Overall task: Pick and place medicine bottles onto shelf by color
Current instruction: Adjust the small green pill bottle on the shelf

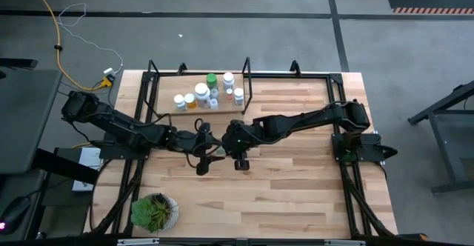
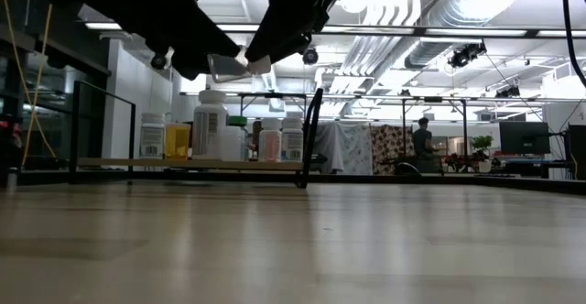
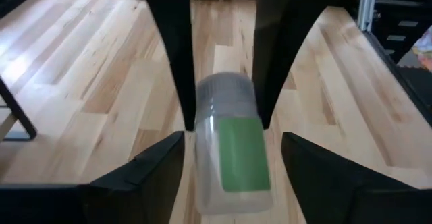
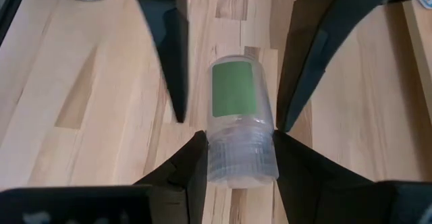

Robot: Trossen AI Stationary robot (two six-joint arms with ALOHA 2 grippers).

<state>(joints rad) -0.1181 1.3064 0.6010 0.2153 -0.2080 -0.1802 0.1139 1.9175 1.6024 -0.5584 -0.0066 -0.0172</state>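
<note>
- The shelf, a pale wood plank framed in thin black rods, stands at the far edge of the wooden table. It carries a cluster of upright medicine bottles, mostly white, one with a green cap, one orange.
- A single clear plastic bottle with a green label and a ribbed clear cap lies level in the air over the middle of the table, between the two grippers.
- The right gripper pinches this bottle at its cap end, fingers pressed to both sides.
- The left gripper faces it from the bottle's base end, jaws spread wider than the bottle and flanking it with a slim gap on each side.
- Only the wrist views show the label and the cap's ridges. From above the bottle is a pale speck amid dark metal.
- The low view alone shows the bottle clear of the tabletop, the shelf's row in profile, and a person far back in the room.
- A leafy plant in a white pot sits at the table's near left corner.
</note>
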